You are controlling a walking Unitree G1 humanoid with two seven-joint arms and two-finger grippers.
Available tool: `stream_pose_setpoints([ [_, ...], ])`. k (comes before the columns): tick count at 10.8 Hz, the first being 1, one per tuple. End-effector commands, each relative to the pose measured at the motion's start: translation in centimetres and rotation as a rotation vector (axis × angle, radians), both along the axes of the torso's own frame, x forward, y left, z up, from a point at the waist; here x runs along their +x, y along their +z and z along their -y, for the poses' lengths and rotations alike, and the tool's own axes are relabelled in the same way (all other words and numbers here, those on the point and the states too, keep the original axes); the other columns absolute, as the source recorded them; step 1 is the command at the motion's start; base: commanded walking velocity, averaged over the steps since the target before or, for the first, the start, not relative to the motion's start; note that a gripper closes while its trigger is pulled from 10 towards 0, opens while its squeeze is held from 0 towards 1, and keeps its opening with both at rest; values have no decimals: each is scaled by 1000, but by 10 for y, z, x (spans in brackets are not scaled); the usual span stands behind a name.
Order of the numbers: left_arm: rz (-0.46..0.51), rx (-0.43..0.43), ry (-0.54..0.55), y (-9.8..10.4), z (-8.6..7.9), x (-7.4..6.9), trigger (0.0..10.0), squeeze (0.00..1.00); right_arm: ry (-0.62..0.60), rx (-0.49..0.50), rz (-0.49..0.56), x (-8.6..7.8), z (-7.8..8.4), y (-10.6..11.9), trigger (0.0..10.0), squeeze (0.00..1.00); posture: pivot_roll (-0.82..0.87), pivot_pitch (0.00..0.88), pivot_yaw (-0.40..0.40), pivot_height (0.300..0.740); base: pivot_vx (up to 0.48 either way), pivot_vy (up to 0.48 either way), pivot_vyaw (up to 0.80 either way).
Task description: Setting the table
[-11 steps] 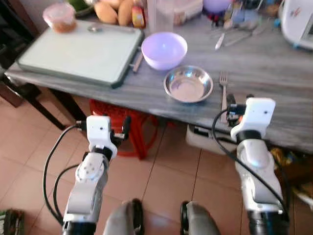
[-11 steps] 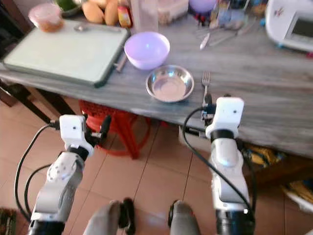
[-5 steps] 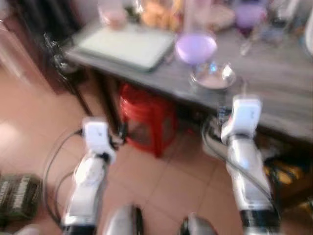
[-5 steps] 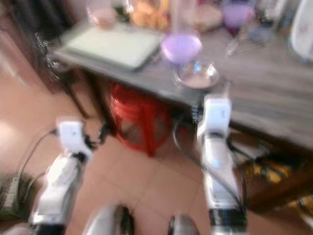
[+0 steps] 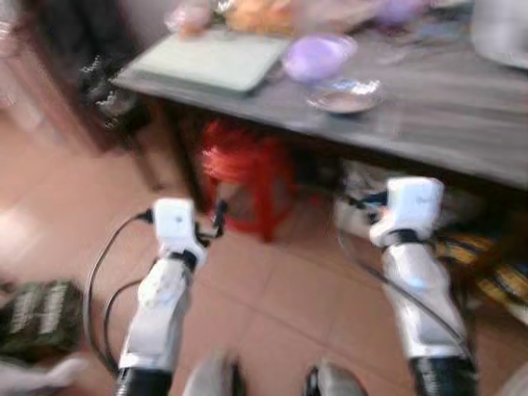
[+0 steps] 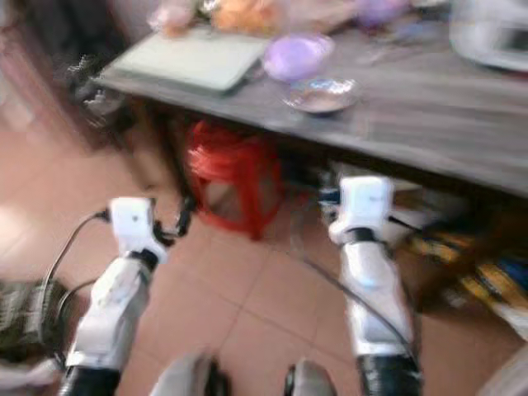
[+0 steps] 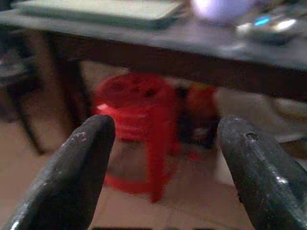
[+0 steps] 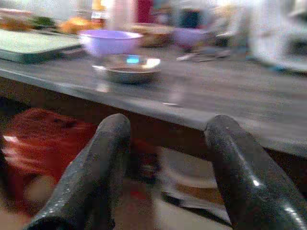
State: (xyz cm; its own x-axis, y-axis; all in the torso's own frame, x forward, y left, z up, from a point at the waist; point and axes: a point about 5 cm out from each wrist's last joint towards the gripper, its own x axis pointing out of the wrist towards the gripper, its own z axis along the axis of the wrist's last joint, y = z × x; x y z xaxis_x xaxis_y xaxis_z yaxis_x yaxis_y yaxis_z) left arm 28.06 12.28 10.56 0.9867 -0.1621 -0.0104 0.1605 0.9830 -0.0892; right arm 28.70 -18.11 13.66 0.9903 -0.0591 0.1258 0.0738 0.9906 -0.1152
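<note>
Both grippers, left (image 7: 160, 163) and right (image 8: 165, 163), fingers spread and empty, low before the grey worktop (image 5: 445, 91); round steel bowl (image 5: 342, 96) near its front edge, handy for laying out.

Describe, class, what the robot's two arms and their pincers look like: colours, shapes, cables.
Both arms are silver with rounded segments and a boxy white wrist block. The left pincer and right pincer each have two long, rounded black fingers. A black cable loops beside the left arm; another trails along the right arm.

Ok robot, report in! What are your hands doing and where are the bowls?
Left gripper open, empty, low over floor. Right gripper open, empty, below table edge. Purple bowl and steel bowl on table, untouched. Red stool under table ahead.
</note>
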Motion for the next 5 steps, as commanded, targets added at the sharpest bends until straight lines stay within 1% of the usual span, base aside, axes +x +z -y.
stream_pose_setpoints([
  [1, -13, 20, 14, -4, -4, -1, 10000, 0, 14, 20, 5, 2, -5, 1, 10000, 1000, -94, 99, 42, 740, -255, 0, 0],
  [2, -12, 18, 11, -4, -3, -1, 10000, 0, 3, 69, -13, 2, -4, 0, 10000, 1000, -96, 100, 39, 740, -244, 0, 0],
  [3, -16, 18, 10, -6, -3, -2, 10000, 0, -1, 51, -16, 1, -4, -1, 10000, 1000, -96, 101, 36, 740, -240, 0, 0],
  [4, -17, 17, 8, -7, -2, -3, 10000, 0, 15, 49, -22, 0, -7, -3, 10000, 702, -96, 102, 35, 740, 0, 0, 0],
  [5, 12, -10, -41, -5, 1, -5, 10000, 0, 57, 79, -8, 0, -12, 0, 10000, 0, -97, 104, 34, 740, 0, 0, 0],
])
